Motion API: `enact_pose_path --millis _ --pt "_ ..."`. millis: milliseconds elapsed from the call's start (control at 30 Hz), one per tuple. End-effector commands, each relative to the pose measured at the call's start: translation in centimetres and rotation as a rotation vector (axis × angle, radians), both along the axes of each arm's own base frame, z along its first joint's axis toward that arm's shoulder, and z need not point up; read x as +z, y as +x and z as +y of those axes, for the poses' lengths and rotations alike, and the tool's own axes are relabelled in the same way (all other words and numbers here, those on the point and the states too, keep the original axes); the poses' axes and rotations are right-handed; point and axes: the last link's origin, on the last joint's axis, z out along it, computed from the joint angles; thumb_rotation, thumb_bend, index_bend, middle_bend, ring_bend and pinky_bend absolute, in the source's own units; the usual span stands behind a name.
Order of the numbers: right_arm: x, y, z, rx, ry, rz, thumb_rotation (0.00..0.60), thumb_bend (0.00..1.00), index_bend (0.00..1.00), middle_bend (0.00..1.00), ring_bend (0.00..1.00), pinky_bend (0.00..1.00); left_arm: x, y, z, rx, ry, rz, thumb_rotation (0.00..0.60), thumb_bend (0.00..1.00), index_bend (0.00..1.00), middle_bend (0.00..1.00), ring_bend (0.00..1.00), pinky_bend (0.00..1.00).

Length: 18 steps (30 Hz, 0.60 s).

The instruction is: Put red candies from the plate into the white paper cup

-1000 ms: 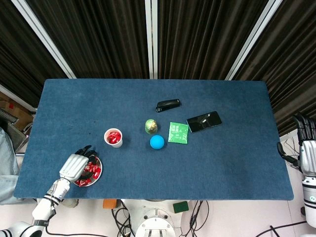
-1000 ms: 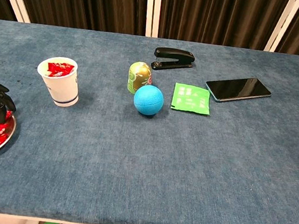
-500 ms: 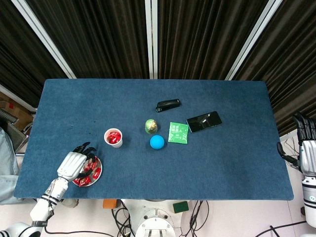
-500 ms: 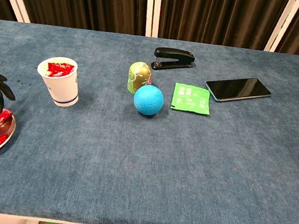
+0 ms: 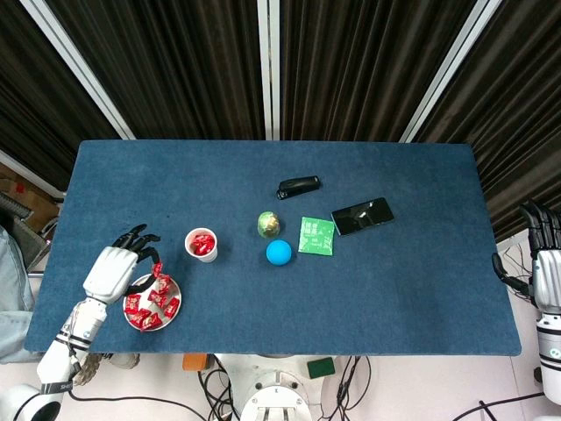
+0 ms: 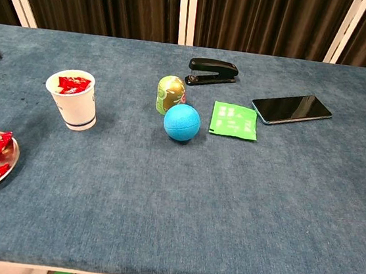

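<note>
Beside the plate (image 5: 140, 285) of red candies (image 5: 149, 303), left hand (image 5: 110, 267) fingers (image 5: 131, 239) pinch one; the cup (image 5: 202, 244) holds more.

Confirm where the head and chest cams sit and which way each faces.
Head view: high above, looking steeply down on the whole table; shows left hand by the plate, right hand off the right edge.
Chest view: low at the near edge, facing across toward the curtains; only a sliver of the left hand at the left border.
Shared: paper cup, blue ball, stapler.
</note>
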Motion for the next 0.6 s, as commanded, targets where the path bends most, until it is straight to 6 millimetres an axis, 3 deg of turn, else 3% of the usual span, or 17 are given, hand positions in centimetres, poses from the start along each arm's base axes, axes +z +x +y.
enact_pose_path --millis 33,367,600 --pt "0.0 0.0 0.0 0.0 0.0 0.0 0.6 0.35 0.0 0.0 0.0 0.0 0.1 1.6 1.5 -0.034 0.002 -0.012 0.6 0.29 0.55 0.25 0.07 0.22" --pt "0.3 -0.3 0.1 -0.007 -0.005 -0.003 0.6 0.35 0.0 0.0 0.0 0.0 -2.4 4.1 6.2 -0.037 -0.042 -0.051 0.6 0.29 0.54 0.25 0.07 0.22" --pt "0.5 -0.5 0.1 -0.01 -0.009 -0.004 0.6 0.35 0.0 0.0 0.0 0.0 -4.1 4.9 7.4 -0.048 -0.062 -0.046 0.6 0.29 0.54 0.25 0.07 0.22"
